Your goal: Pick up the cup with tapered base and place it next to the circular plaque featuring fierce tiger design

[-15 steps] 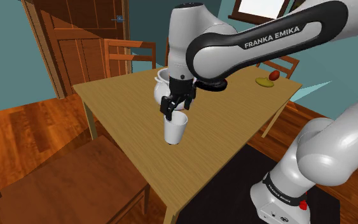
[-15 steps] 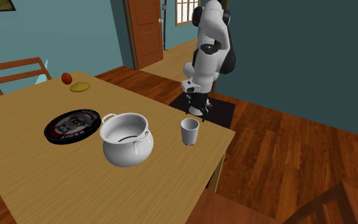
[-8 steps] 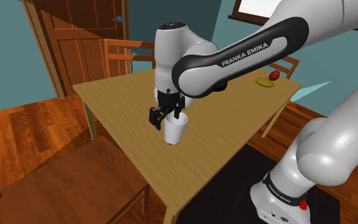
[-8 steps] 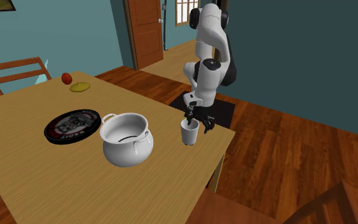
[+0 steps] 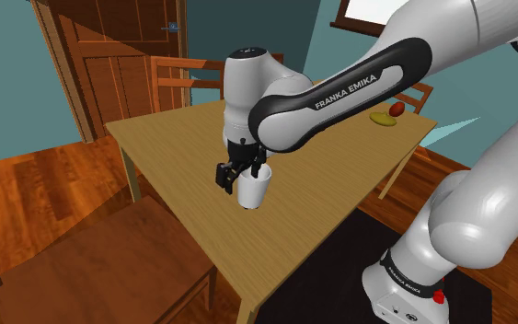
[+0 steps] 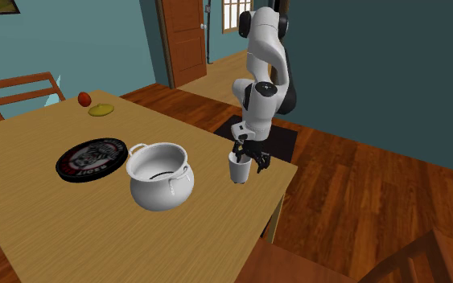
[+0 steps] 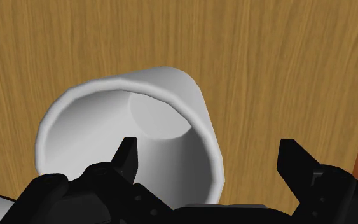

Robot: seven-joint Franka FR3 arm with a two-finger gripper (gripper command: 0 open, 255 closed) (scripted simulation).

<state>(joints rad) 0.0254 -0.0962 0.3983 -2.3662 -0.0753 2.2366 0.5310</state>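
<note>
Cup [image 7: 147,112] rim astride parted tool [image 7: 210,153]

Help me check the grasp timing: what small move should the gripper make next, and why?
Probably close the fingers. The gripper is open and low at the white cup, which stands on the table; one finger is inside the rim, the other outside, so the wall lies between them, untouched.

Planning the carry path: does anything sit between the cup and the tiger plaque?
Yes. The white two-handled pot stands roughly between the cup and the round tiger plaque. The open end effector straddling the cup's wall would probably need to carry it over or around.
</note>
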